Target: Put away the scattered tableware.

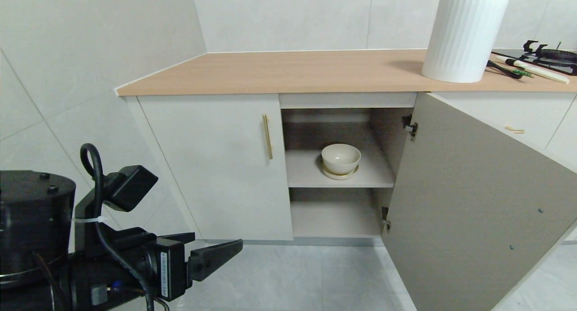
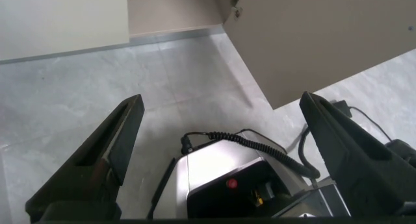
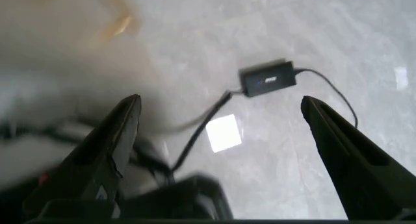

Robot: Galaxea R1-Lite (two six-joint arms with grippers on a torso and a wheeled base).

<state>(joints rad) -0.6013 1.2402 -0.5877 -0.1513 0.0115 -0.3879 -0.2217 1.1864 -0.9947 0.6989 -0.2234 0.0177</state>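
On white upper cupboard shelf [image 1: 306, 169], right of middle: cream round ceramic bowl [image 1: 341, 157] atop pale plate [image 1: 336, 175]. Low over grey tiled floor [image 1: 315, 275]: left gripper [image 2: 221, 100] and right gripper [image 3: 221, 100], jaws wide apart

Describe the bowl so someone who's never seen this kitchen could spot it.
Under the wooden counter, one cupboard door stands open. On the upper shelf inside sits a cream bowl, stacked on a plate. It is the deep round one on top; the plate is flat.
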